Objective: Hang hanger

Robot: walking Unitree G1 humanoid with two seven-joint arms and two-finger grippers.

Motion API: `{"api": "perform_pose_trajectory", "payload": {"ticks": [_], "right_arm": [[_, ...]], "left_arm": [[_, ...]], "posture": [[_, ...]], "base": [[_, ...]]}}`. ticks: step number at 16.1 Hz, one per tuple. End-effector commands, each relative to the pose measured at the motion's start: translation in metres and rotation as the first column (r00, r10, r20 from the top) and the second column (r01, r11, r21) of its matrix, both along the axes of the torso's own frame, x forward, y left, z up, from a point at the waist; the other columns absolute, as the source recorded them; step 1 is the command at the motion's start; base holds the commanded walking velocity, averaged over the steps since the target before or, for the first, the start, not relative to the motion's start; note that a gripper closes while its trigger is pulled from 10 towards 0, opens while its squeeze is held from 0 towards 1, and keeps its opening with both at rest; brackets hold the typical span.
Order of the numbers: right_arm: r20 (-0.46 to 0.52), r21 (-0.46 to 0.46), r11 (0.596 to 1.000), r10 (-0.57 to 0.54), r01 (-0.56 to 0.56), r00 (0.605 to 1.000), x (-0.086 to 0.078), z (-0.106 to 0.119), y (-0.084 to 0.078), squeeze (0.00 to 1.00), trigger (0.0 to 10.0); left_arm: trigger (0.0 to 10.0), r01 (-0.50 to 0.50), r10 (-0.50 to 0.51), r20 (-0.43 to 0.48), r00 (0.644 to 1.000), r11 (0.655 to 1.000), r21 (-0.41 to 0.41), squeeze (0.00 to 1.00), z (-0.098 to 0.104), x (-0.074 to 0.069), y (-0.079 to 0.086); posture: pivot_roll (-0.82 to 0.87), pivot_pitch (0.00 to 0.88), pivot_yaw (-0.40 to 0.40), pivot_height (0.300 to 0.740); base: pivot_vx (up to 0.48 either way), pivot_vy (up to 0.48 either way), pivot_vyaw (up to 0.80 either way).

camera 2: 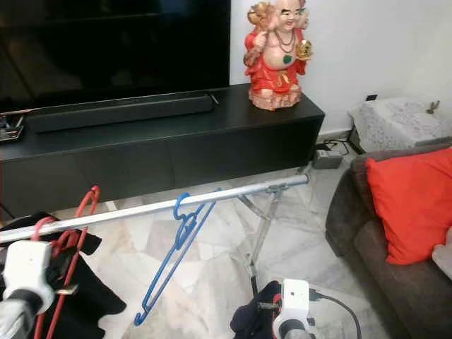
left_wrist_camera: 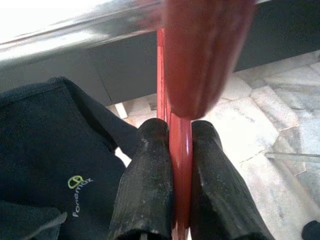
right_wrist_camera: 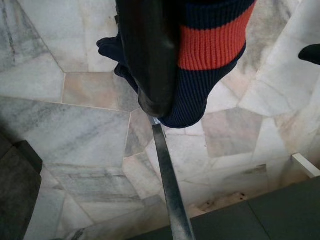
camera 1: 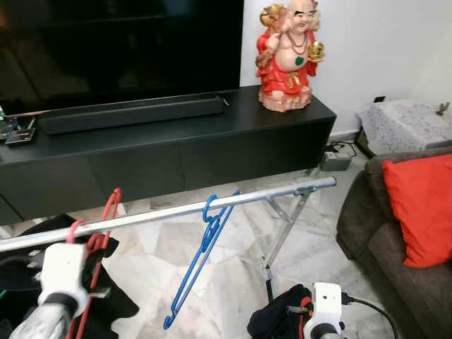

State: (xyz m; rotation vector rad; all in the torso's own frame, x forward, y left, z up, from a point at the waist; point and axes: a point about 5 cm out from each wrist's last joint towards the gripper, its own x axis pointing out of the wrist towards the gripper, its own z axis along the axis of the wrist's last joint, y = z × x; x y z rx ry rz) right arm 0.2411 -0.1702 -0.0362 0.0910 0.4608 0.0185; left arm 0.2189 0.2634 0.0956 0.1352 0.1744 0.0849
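Observation:
A silver rail (camera 1: 268, 194) of a folding drying rack runs across in front of me. On it hangs a blue hanger (camera 1: 201, 254), tilted. A red hanger (camera 1: 106, 219) has its hook over the rail further left. My left gripper (left_wrist_camera: 179, 131) is shut on that red hanger just below the rail, both black fingers (left_wrist_camera: 147, 170) pressed against the red plastic. My right gripper (right_wrist_camera: 170, 100) is low at the front right, above the marble floor. A navy garment with an orange stripe (right_wrist_camera: 210, 45) is held against its one visible finger (right_wrist_camera: 147, 55). The same dark cloth (camera 1: 279, 318) shows beside the right wrist.
A long black TV cabinet (camera 1: 176, 141) with a soundbar and a red statue (camera 1: 288, 56) stands behind the rack. A brown sofa with a red cushion (camera 1: 420, 208) is on the right. Dark clothes (camera 1: 28, 247) lie low on the left. The rack's crossed legs (camera 1: 282, 233) stand mid-right.

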Motion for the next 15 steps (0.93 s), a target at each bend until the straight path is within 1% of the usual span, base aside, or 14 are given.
{"api": "perform_pose_trajectory", "payload": {"ticks": [1,2,3,5,6,7,8,9,11,12,14,15], "right_arm": [[-0.009,0.000,1.000,0.006,-0.006,1.000,-0.001,-0.001,0.001,0.00,10.0],[-0.008,0.001,1.000,0.005,-0.005,1.000,-0.001,-0.001,0.001,0.00,10.0],[-0.008,0.002,1.000,0.005,-0.005,1.000,-0.001,-0.001,0.001,0.00,10.0],[-0.009,0.002,1.000,0.005,-0.005,1.000,-0.001,-0.001,0.001,0.00,10.0],[-0.010,0.001,1.000,0.007,-0.007,1.000,0.000,-0.001,0.001,0.00,10.0],[-0.012,0.001,1.000,0.007,-0.007,1.000,0.000,-0.001,0.001,0.00,10.0],[-0.014,0.001,1.000,0.007,-0.007,1.000,0.000,-0.001,0.001,0.00,10.0],[-0.019,0.001,1.000,0.004,-0.004,1.000,-0.001,-0.002,0.001,0.00,10.0],[-0.015,-0.001,1.000,-0.004,0.004,1.000,-0.001,-0.002,0.000,0.00,10.0],[-0.014,-0.002,1.000,-0.007,0.007,1.000,-0.001,-0.002,-0.001,0.00,10.0],[-0.010,-0.007,1.000,-0.014,0.014,1.000,-0.002,-0.001,-0.005,0.00,10.0],[-0.012,-0.010,1.000,-0.016,0.016,1.000,-0.002,-0.001,-0.007,0.00,10.0]], "left_arm": [[10.0,0.011,-0.011,0.022,1.000,1.000,0.002,0.00,0.006,-0.004,0.004],[10.0,0.046,-0.046,0.021,0.999,0.999,-0.003,0.00,0.007,-0.009,0.005],[10.0,0.055,-0.055,0.008,0.998,0.998,0.015,0.00,0.006,-0.014,0.009],[10.0,0.019,-0.016,-0.030,0.999,0.997,0.077,0.00,0.001,-0.019,0.024],[10.0,-0.020,0.027,-0.053,0.998,0.993,0.119,0.00,-0.001,-0.022,0.038],[10.0,-0.044,0.056,-0.082,0.995,0.989,0.139,0.00,-0.005,-0.022,0.048],[10.0,-0.042,0.057,-0.106,0.993,0.990,0.137,0.00,-0.011,-0.021,0.051],[10.0,-0.004,0.020,-0.161,0.987,0.995,0.097,0.00,-0.031,-0.018,0.043],[10.0,0.006,0.004,-0.191,0.982,0.999,0.049,0.00,-0.051,-0.022,0.032],[10.0,0.012,-0.003,-0.184,0.983,0.999,0.048,0.00,-0.056,-0.025,0.030],[10.0,-0.020,0.024,-0.162,0.986,1.000,0.022,0.00,-0.066,-0.040,0.032],[10.0,-0.029,0.034,-0.191,0.981,0.999,0.031,0.00,-0.074,-0.048,0.032]], "posture": [[0.08,0.063,0.002,0.740],[0.08,0.063,0.002,0.740],[0.08,0.064,0.003,0.740],[0.09,0.061,0.002,0.740],[0.09,0.063,0.001,0.740],[0.09,0.059,0.002,0.740],[0.09,0.059,0.002,0.740],[0.08,0.054,0.008,0.740],[0.07,0.054,0.012,0.740],[0.06,0.052,0.014,0.740],[0.06,0.054,0.010,0.740],[0.07,0.053,0.008,0.740]], "base": [[0.000,0.000,0.00],[0.000,0.000,0.00],[0.000,0.000,0.00],[0.000,0.000,0.00],[0.000,0.000,0.00],[0.000,0.000,0.00],[0.000,0.000,0.00],[0.000,0.000,0.00],[0.000,0.000,0.00],[0.000,0.000,0.00],[0.000,0.000,0.00],[0.000,0.000,0.00]]}}
